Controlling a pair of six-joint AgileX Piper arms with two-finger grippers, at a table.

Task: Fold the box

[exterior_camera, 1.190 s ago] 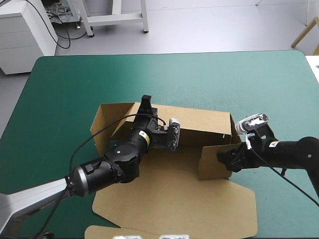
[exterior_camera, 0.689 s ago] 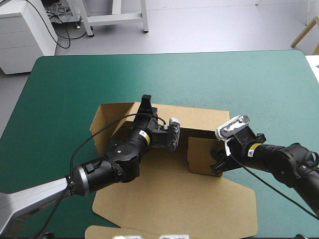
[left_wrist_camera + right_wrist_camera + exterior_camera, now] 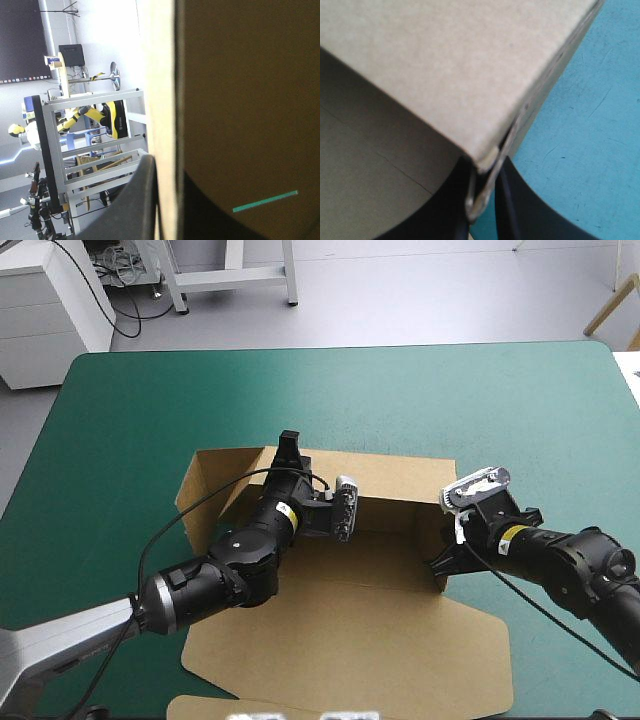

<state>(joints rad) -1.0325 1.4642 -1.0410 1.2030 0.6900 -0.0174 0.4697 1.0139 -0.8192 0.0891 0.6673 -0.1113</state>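
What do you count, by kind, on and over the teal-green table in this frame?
Brown cut-board box, walls partly raised: 1
Black fin-fingered grippers, each clamped on a box wall: 2 (left gripper, right gripper)
Teal-green covered table: 1
Total: 4

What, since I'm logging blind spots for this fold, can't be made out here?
High view: the bit of box wall behind the right gripper, hidden by its fingers.
High view: the near flap of the box, cut off by the bottom edge.
Left wrist view: the box's inside, blocked by the wall that the left gripper clamps.
Right wrist view: how the clamped corner is tucked, too close to tell.
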